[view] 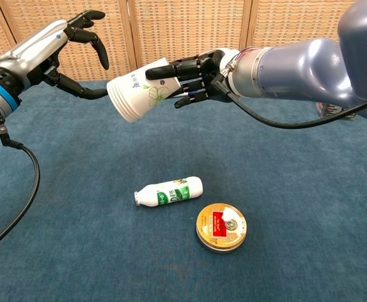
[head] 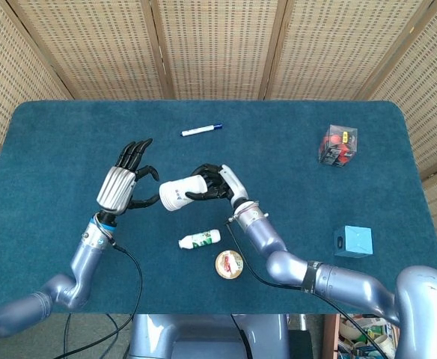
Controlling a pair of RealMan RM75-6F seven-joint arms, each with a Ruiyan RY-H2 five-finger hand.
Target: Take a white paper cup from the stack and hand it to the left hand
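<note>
My right hand holds a stack of white paper cups with a green print, lying on its side above the table, mouth toward the left. My left hand hovers just left of the stack's mouth with its fingers spread and curved toward the rim. Its thumb tip meets the rim in the chest view. The left hand holds nothing.
Below the cups lie a small white-and-green bottle and a round gold tin. A pen lies at the back. A clear box with red contents and a blue cube stand on the right of the blue table.
</note>
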